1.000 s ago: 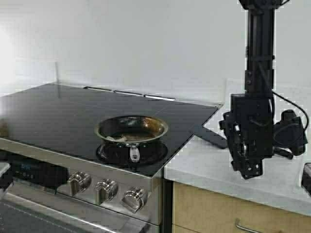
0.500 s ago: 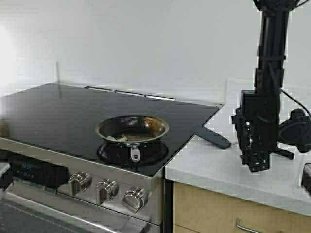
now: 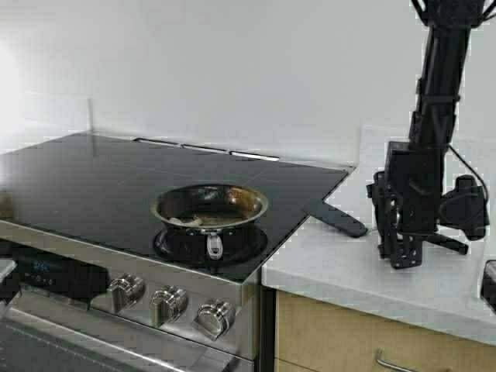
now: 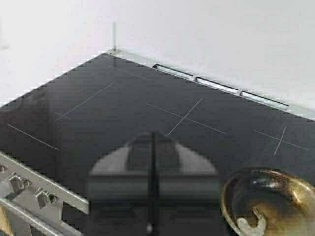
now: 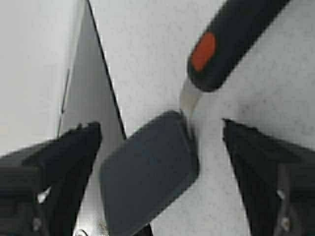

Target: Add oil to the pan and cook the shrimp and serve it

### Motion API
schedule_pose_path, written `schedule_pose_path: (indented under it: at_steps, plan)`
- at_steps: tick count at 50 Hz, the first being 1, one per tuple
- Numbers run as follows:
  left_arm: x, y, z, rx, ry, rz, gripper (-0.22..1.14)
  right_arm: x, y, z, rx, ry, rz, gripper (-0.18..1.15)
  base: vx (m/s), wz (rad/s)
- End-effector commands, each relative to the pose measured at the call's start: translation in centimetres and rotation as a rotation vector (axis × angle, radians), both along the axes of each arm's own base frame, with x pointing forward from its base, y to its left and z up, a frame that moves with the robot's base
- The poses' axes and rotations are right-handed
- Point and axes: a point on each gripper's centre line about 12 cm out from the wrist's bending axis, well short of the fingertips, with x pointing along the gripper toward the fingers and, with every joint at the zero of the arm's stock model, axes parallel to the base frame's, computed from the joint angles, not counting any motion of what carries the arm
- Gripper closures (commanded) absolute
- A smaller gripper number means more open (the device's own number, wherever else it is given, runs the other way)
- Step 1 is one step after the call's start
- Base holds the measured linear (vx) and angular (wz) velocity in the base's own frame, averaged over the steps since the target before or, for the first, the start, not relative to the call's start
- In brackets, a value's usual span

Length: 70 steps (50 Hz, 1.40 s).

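The pan [image 3: 260, 204] sits on the front burner of the black glass cooktop [image 3: 93, 178], its stub handle toward the knobs. A pale curved shrimp [image 3: 193, 221] lies inside it, also seen in the left wrist view as the shrimp [image 4: 251, 225] in the pan [image 4: 229, 195]. The oil is out of view. My right gripper [image 3: 402, 249] hangs open, fingers pointing nearly level, tilted slightly down, over the white counter right of the stove. Below it in the right wrist view, a dark spatula blade [image 5: 147, 172] lies between the fingers of the right gripper [image 5: 160, 145]. My left gripper [image 4: 152, 147] is shut and empty, over the cooktop left of the pan.
The spatula [image 3: 338, 218] lies on the counter [image 3: 325, 267] by the stove's right edge; its black handle [image 5: 236, 39] has an orange spot. Three knobs [image 3: 169, 304] line the stove front. A dark object [image 3: 489, 284] stands at the right edge. A wall stands close behind.
My right arm has moved to the right and a little farther back over the counter, staying open. The pan, shrimp and spatula have not moved.
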Motion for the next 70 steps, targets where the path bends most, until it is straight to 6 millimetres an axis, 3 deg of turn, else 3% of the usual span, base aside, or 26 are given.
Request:
schedule_pose_path:
  at_steps: [1,12,37,61,66,70]
  plan:
    - [0.2,0.0,0.5,-0.001,-0.012,0.002,0.89,1.4,0.5,0.6,0.014,-0.027,0.006,-0.07,0.0,0.0]
    - [0.2,0.0,0.4,-0.001,-0.009,0.002,0.89,2.5,0.6,-0.1,0.025,-0.014,0.0,-0.07,0.0,0.0]
    - [0.2,0.0,0.5,-0.001,-0.014,0.002,0.89,4.1,-1.4,-0.7,0.038,-0.003,-0.053,-0.07,0.0,0.0]
    - [0.2,0.0,0.5,-0.001,-0.011,0.002,0.89,5.2,-1.2,-1.5,0.057,0.012,-0.058,-0.06,0.0,0.0]
    - [0.2,0.0,0.5,-0.001,-0.011,0.002,0.89,4.9,-1.3,-1.8,0.085,0.041,-0.074,0.01,0.0,0.0]
    - [0.2,0.0,0.4,-0.001,-0.011,0.002,0.89,4.6,-1.3,-2.4,0.114,0.093,-0.085,0.23,0.0,0.0]
